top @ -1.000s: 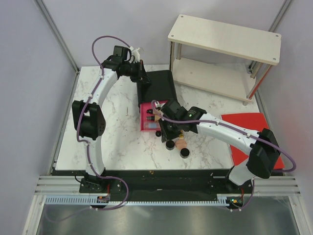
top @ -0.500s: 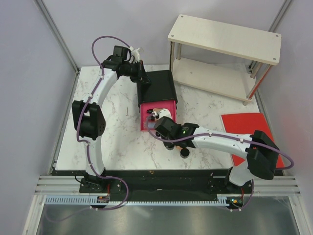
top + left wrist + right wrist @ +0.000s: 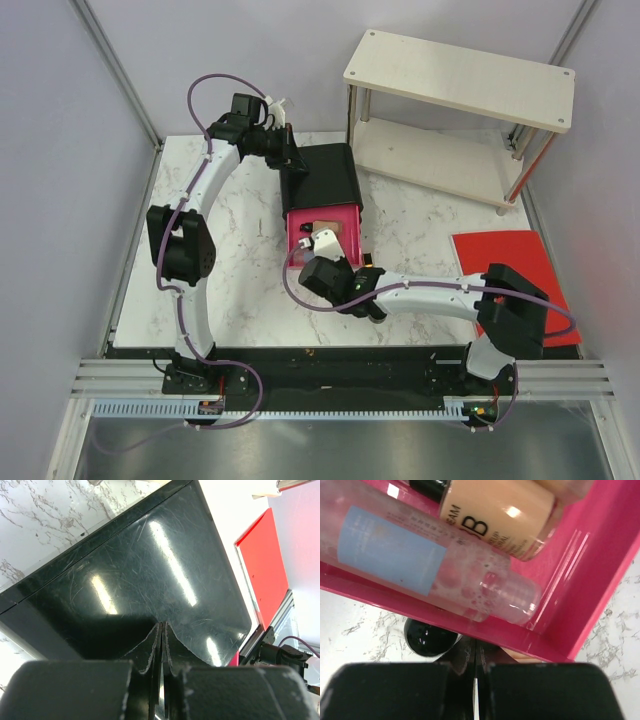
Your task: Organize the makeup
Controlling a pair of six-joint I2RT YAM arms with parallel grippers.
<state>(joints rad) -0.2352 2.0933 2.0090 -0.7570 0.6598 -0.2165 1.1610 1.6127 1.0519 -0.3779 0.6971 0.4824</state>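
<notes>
The black box [image 3: 328, 172] stands mid-table with a pink drawer [image 3: 345, 228] pulled out toward me. In the right wrist view the drawer [image 3: 580, 580] holds a clear container with a blue label [image 3: 445, 575] and a beige foundation tube [image 3: 495, 515]. A round black jar [image 3: 429, 637] and a bit of the peach puff [image 3: 522, 656] lie on the table just outside the drawer's front wall. My right gripper [image 3: 475, 656] is shut and empty, its tips at that front wall [image 3: 320, 262]. My left gripper [image 3: 162, 628] is shut and rests on the box's glossy top [image 3: 150, 565], at its back left edge [image 3: 290, 165].
A white two-level shelf [image 3: 460, 110] stands at the back right. A red mat [image 3: 505, 262] lies at the right edge and also shows in the left wrist view [image 3: 265, 565]. My right arm lies low across the table in front of the drawer and hides what is under it.
My right gripper has come down and turned at the drawer's front wall. The arm now covers the jars and puff in the top view. The left arm has not moved.
</notes>
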